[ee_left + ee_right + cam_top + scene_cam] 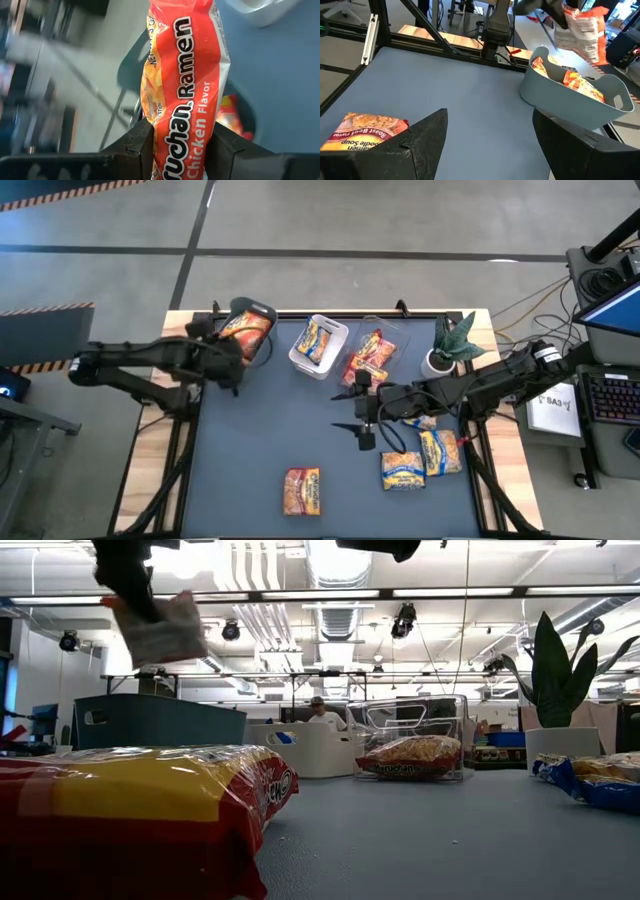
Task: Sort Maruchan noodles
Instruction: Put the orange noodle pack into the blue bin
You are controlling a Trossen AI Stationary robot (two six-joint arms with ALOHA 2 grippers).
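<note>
held packet: orange-red wrapper, white and black lettering, a yellow noodle picture along one side
left tool: dark, nearly black fingers
right tool: black fingers
bench: slate blue-grey top, pale wood edges, black frame
grey-green bin: muted grey-green, orange-red packets inside
white bin: white, a blue-and-yellow packet inside
clear bin: see-through, red-and-yellow packets inside
loose packets: blue with yellow
lone packet: red with tan-yellow
plant: green leaves, white pot
</note>
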